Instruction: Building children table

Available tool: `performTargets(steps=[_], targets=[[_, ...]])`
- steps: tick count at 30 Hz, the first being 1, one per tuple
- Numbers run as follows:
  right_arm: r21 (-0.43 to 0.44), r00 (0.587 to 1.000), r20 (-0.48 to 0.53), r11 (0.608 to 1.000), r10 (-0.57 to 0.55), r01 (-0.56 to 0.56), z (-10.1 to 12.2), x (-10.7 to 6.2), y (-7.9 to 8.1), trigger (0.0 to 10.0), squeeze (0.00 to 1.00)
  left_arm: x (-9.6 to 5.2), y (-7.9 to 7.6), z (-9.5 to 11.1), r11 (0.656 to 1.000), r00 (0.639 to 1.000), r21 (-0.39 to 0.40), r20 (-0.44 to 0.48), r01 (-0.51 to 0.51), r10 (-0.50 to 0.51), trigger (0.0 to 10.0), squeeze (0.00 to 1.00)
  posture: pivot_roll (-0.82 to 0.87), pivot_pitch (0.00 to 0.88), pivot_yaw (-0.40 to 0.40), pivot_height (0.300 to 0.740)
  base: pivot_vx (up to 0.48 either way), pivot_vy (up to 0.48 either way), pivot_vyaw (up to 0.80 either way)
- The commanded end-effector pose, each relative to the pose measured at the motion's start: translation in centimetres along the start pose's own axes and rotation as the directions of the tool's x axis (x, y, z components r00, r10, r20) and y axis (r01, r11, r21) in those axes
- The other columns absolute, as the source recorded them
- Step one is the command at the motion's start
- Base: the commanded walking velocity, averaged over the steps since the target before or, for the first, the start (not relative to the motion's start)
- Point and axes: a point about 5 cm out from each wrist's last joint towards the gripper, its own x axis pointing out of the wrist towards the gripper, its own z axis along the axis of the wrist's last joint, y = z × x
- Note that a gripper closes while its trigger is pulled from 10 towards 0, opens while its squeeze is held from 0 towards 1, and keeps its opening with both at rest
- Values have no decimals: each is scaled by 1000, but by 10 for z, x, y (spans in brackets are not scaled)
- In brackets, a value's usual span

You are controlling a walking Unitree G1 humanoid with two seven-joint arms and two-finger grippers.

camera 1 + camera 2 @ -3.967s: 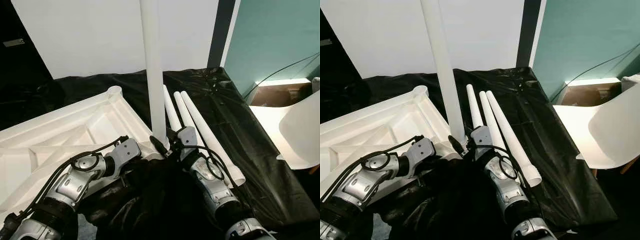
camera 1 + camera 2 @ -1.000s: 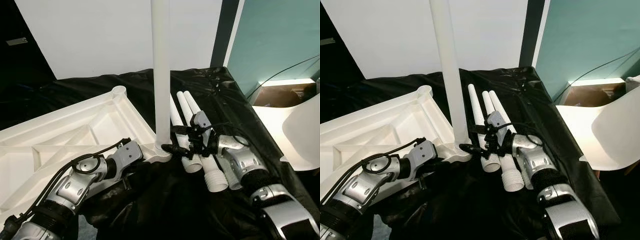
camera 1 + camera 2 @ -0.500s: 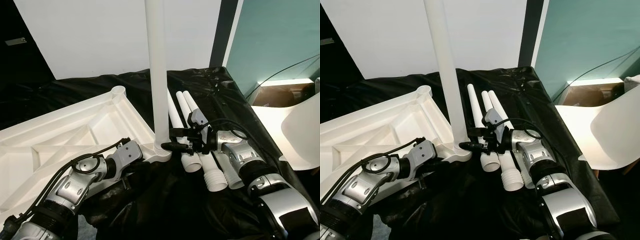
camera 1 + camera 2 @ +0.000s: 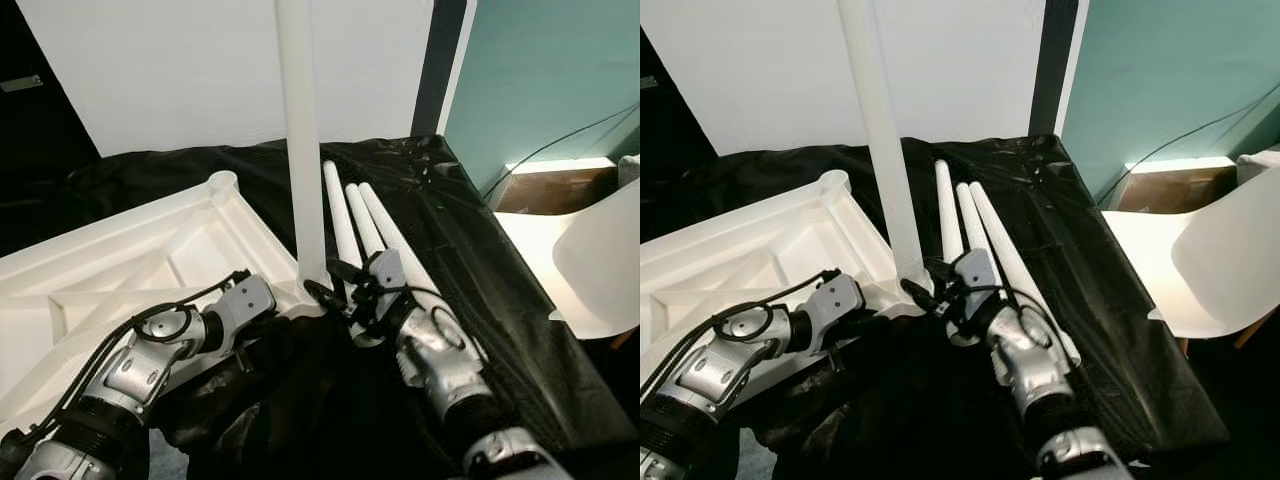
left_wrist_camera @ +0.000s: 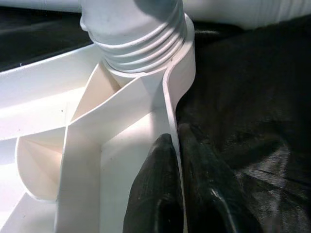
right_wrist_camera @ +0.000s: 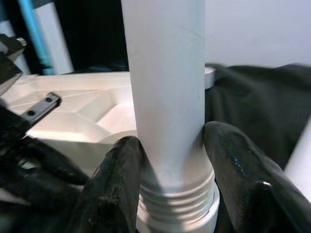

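- Tabletop of white moulded plastic (image 4: 130, 270), ribbed on its underside, lies upside down on the black plastic sheet (image 4: 470, 250) that covers the work table, at the robot's left front.
- One long white plastic table leg (image 4: 300, 140) stands upright in the tabletop's near corner socket, its long axis vertical and its top end out of frame; the threaded end sits at the socket.
- The right gripper (image 6: 172, 160) is at the foot of this leg, just above the thread. Its two black fingers (image 6: 116, 179) sit on opposite sides of the tube, pinching it between them.
- The left gripper (image 5: 180, 189) is at the tabletop's edge, close to the same corner. Its fingers (image 5: 155, 194) lie one on each side of the thin upright rim wall, pressed nearly together with the wall between them.
- Three more white tapered table legs (image 4: 385, 235) lie flat on the sheet just right of the standing leg, side by side, their long axes running away from the robot.
- A white moulded chair (image 4: 600, 260) stands at the far right, off the sheet.
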Motion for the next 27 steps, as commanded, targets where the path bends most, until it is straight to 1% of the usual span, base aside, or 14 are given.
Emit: performTargets(steps=[1, 7, 8, 10, 11, 12, 15, 17, 19, 21, 22, 24, 26, 27], targets=[[0, 959, 34, 960, -280, 280, 6, -14, -37, 0, 0, 12, -36, -23, 973, 970, -48, -77, 227, -231, 10000, 0, 90, 0, 20, 740, 0, 0, 0], [3, 957, 33, 957, -289, 289, 9, -8, -41, 0, 0, 13, -35, -22, 972, 969, -42, -78, 231, -234, 10000, 0, 86, 0, 22, 740, 0, 0, 0], [-3, 959, 32, 959, -282, 282, 11, -4, -40, 3176, 0, 13, -35, -22, 972, 969, -41, -77, 231, -233, 10000, 0, 86, 0, 21, 740, 0, 0, 0], [-7, 961, 32, 962, -274, 274, 12, -3, -39, 3176, 0, 14, -35, -22, 972, 969, -41, -77, 230, -233, 10000, 0, 86, 0, 21, 740, 0, 0, 0], [-9, 963, 25, 963, -268, 268, 13, -1, -37, 10000, 0, 14, -35, -22, 972, 970, -41, -76, 230, -232, 10000, 0, 87, 0, 16, 740, 0, 0, 0], [-11, 964, 19, 964, -264, 265, 13, 0, -37, 10000, 1000, 14, -35, -22, 972, 970, -42, -76, 230, -232, 10000, 0, 87, 0, 16, 740, 0, 0, 0], [4, 968, 25, 969, -248, 248, 15, 3, -36, 10000, 1000, 14, -35, -22, 972, 970, -43, -76, 229, -232, 10000, 0, 88, 0, 13, 740, 0, 0, 0], [21, 987, -1, 987, -162, 162, 16, 8, -35, 10000, 1000, 14, -36, -23, 972, 970, -47, -75, 228, -231, 10000, 0, 90, 0, 8, 740, 0, 0, 0], [29, 993, -13, 993, -117, 118, 15, 10, -35, 10000, 1000, 14, -36, -23, 972, 970, -48, -74, 228, -232, 10000, 0, 90, 0, 8, 740, 0, 0, 0], [29, 993, -13, 993, -117, 118, 15, 10, -35, 10000, 1000, 14, -36, -23, 972, 970, -48, -74, 228, -232, 10000, 0, 90, 0, 8, 740, 0, 0, 0], [34, 997, -22, 997, -74, 75, 16, 12, -37, 10000, 0, 14, -37, -23, 972, 970, -50, -73, 229, -232, 10000, 0, 91, 0, 6, 740, 0, 0, 0], [39, 997, -37, 997, 74, -72, 20, 19, -42, 10000, 0, 12, -40, -24, 967, 965, -51, -64, 250, -253, 10000, 0, 89, 0, 6, 740, 0, 0, 0], [44, 975, -50, 976, 216, -214, 25, 25, -46, 10000, 0, 8, -48, -25, 954, 953, -50, -51, 295, -297, 10000, 0, 91, 0, 8, 740, 0, 0, 0], [43, 966, -53, 968, 251, -249, 27, 26, -46, 10000, 0, 7, -50, -25, 949, 949, -50, -48, 311, -313, 10000, 0, 91, 0, 8, 740, 0, 0, 0]])
